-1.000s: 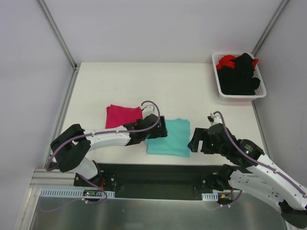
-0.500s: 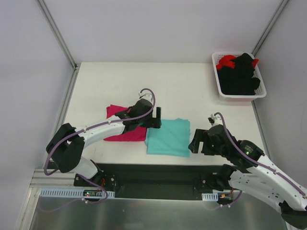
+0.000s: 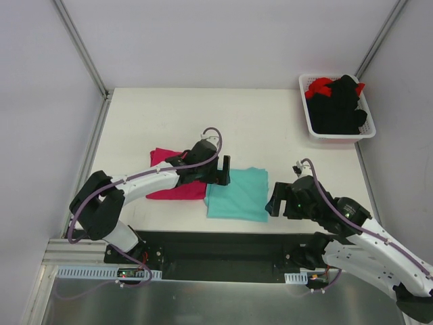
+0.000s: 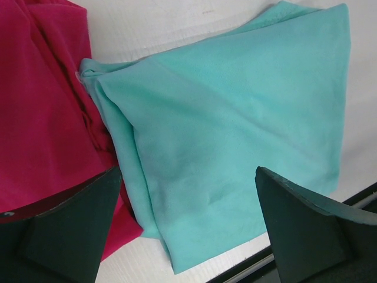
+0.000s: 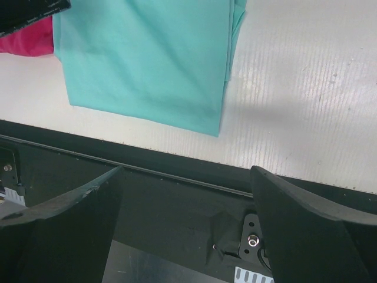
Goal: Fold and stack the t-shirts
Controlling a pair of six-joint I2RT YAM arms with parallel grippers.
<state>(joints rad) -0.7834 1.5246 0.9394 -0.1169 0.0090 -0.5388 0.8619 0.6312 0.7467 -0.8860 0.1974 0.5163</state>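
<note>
The teal t-shirt [image 4: 235,118] and magenta t-shirt [image 4: 41,118] are soft, matt cloth; the white desk [image 5: 306,88] looks matt and finely ribbed.

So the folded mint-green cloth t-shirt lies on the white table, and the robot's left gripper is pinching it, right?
Not pinching. The left gripper is open above the folded mint-green cloth t-shirt, holding nothing, as the left wrist view shows. The shirt does lie on the white table.
</note>
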